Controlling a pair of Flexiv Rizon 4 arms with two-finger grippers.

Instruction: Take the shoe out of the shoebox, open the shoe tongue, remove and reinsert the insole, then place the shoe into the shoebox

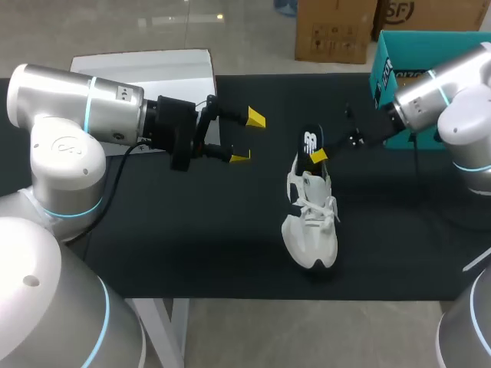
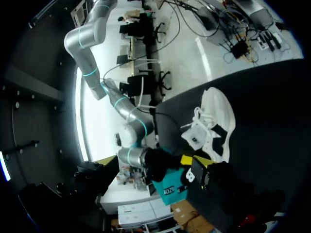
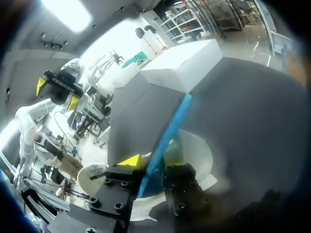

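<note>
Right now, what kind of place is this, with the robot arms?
Probably a robot test lab. Two arms stand at a black table: the right gripper pinches the insole of a white sneaker, the left gripper hangs open, and a teal shoebox sits near the right arm.

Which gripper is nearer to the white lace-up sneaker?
Right. The right gripper is at the heel opening of the white sneaker, shut on the black insole; the left gripper hangs open, apart.
</note>
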